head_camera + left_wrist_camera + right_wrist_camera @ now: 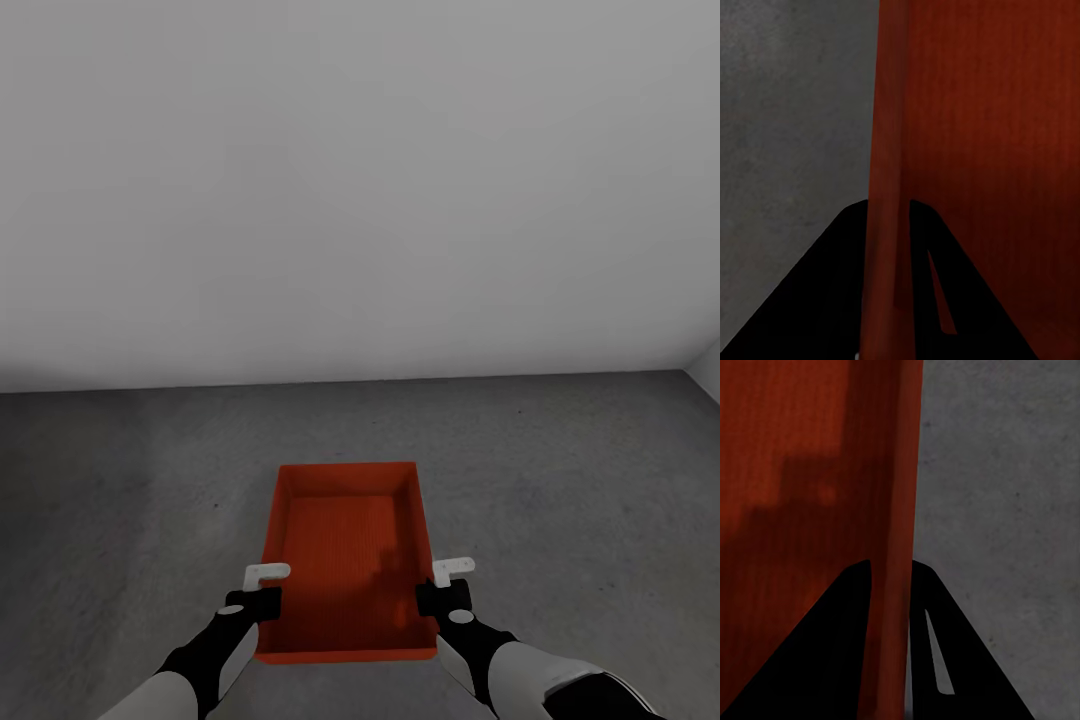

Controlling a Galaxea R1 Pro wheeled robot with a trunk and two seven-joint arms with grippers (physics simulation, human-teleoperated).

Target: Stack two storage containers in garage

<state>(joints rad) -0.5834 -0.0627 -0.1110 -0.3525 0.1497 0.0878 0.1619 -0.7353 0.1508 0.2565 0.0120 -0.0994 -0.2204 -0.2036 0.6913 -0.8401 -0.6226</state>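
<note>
One orange-red storage container is open-topped and empty, and I hold it low in front of me over the garage's grey concrete floor. My left gripper is shut on its left side wall, near the close end. My right gripper is shut on the right side wall opposite. In the left wrist view the container wall runs between the dark fingers of the left gripper. In the right wrist view the right gripper straddles the other wall the same way. I cannot tell whether the container touches the floor.
A plain white wall stands ahead and meets the floor about a container's length beyond the bin. A room corner shows at the far right. Mottled concrete spreads to both sides of the container.
</note>
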